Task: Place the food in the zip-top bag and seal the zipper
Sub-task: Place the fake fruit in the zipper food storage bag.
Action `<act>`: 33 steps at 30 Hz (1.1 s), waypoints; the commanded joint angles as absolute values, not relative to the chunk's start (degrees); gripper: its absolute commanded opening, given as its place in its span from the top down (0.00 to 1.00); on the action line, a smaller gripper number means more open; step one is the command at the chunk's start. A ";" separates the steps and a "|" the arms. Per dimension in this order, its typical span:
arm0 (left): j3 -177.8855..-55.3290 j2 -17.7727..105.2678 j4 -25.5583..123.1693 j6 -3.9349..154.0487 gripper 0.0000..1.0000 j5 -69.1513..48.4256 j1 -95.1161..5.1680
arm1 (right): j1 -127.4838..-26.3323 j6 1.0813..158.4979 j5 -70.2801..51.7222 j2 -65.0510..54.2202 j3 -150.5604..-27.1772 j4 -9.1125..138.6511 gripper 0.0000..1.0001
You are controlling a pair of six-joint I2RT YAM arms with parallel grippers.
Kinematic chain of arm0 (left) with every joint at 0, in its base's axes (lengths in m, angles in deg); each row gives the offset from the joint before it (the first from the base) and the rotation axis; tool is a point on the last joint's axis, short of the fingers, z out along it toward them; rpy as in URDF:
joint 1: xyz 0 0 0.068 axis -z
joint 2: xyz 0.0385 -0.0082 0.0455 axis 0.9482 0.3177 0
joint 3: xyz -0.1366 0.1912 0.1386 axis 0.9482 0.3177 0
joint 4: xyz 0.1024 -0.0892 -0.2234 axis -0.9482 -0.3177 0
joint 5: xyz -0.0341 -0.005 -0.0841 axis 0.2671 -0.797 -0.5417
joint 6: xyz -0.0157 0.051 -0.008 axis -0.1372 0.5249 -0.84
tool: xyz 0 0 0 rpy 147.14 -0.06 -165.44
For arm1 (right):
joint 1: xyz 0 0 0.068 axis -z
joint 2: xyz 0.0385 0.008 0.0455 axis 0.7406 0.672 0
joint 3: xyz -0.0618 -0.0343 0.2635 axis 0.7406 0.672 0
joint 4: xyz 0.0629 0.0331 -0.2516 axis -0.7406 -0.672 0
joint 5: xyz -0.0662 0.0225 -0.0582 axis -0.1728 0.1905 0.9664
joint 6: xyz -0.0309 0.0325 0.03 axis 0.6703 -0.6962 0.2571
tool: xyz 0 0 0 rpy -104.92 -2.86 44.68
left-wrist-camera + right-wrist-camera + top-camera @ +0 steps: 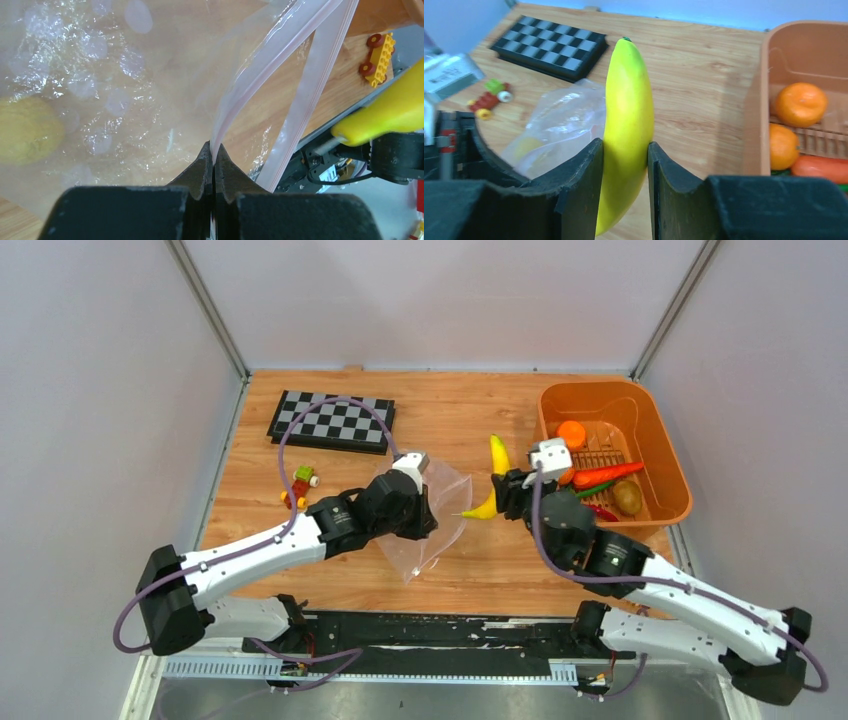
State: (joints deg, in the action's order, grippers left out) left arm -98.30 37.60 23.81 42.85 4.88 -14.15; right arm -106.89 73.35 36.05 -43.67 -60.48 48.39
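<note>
The clear zip-top bag lies in the middle of the table with its mouth lifted. My left gripper is shut on the pink zipper at one lip, and the other lip hangs apart from it. A yellow piece of food rests inside the bag. Just right of the bag's mouth, my right gripper is shut on a yellow banana, held above the table. More food sits in the basket: an orange, a carrot and a brownish piece.
The orange basket stands at the right edge of the table. A black-and-white chessboard lies at the back left. Small block toys sit behind the left arm.
</note>
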 commanded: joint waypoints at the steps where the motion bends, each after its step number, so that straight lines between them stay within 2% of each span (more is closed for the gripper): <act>1: -100.33 37.77 25.92 41.06 1.00 6.45 -13.85 | -112.54 79.42 56.13 -36.76 -64.35 51.29 0.96; 11: -101.61 39.26 26.55 39.88 1.00 7.94 -12.20 | -118.32 74.54 67.65 -27.70 -68.61 52.77 0.96; 13: -102.33 39.30 26.81 39.80 1.00 8.43 -11.78 | -118.84 74.08 69.54 -24.32 -70.63 49.28 0.95; 20: -104.95 39.03 26.19 39.69 1.00 10.70 -11.50 | -120.30 71.73 71.66 -17.30 -75.71 42.53 0.95; 25: -105.57 37.78 26.09 39.75 1.00 13.07 -11.48 | -121.32 73.26 69.46 -17.01 -75.92 45.08 0.95; 33: -107.76 38.05 26.07 39.29 1.00 16.61 -11.50 | -124.13 74.55 70.97 -15.63 -77.44 46.22 0.87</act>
State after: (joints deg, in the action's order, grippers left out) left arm -103.99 39.10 23.83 40.38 13.56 -11.81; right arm -122.48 73.39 69.54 -16.15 -74.40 44.61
